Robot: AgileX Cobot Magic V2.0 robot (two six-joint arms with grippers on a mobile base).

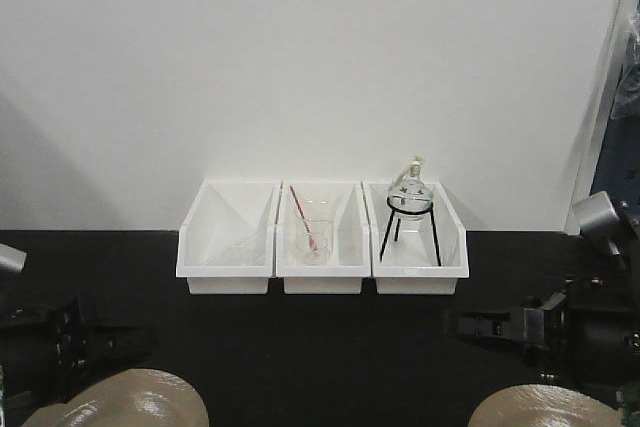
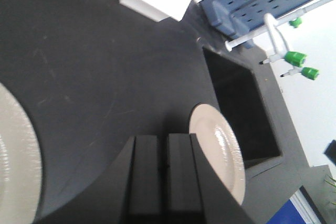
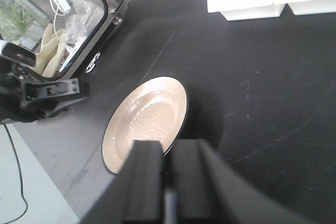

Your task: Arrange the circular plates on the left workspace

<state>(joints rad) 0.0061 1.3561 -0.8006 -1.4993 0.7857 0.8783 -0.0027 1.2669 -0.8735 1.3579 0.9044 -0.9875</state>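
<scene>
your left gripper [image 2: 167, 137] has its fingers pressed together with nothing between them, just above the black bench top [image 1: 320, 357]. your right gripper [image 3: 167, 142] is also closed and empty. one beige plate [image 1: 135, 402] lies flat near the left gripper, and the other plate [image 1: 545, 407] lies near the right, well apart.

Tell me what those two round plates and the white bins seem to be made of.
The left plate and the right plate look like glazed ceramic: glossy beige faces catching glare, dark rims; hard plastic is possible too. The white bins look like moulded plastic: thin, smooth, uniformly white walls.
</scene>
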